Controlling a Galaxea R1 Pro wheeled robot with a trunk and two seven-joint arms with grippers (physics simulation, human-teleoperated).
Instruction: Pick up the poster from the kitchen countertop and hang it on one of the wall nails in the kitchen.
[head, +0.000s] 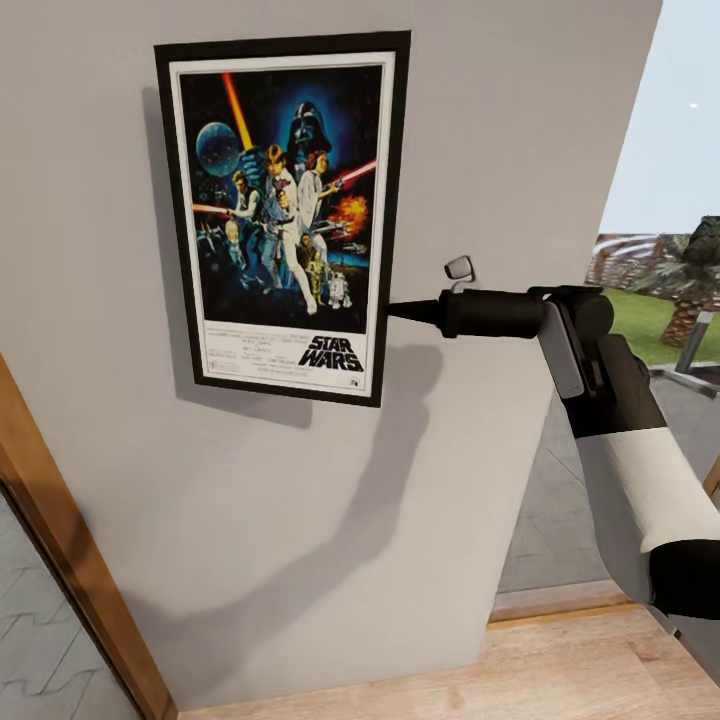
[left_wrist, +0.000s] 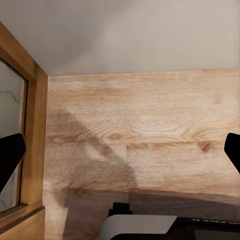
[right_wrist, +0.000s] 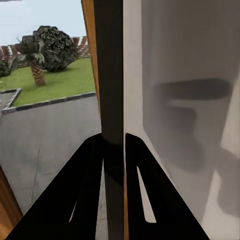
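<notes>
- Black-framed Star Wars poster (head: 283, 218) lies flat against the pale grey wall (head: 500, 150), tilted slightly.
- Your right gripper (head: 395, 309) pinches its right frame edge (right_wrist: 111, 75); fingers (right_wrist: 87, 190) nearly closed.
- Confirm it hangs, then part them gently and withdraw sideways.
- Left gripper (left_wrist: 120, 155): spread wide, empty, above wooden floor (left_wrist: 150, 130).

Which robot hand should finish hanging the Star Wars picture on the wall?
Probably the right hand: its fingers pinch the black-framed Star Wars poster at its edge against the pale grey wall. The left hand points down at wooden floor, open.
</notes>
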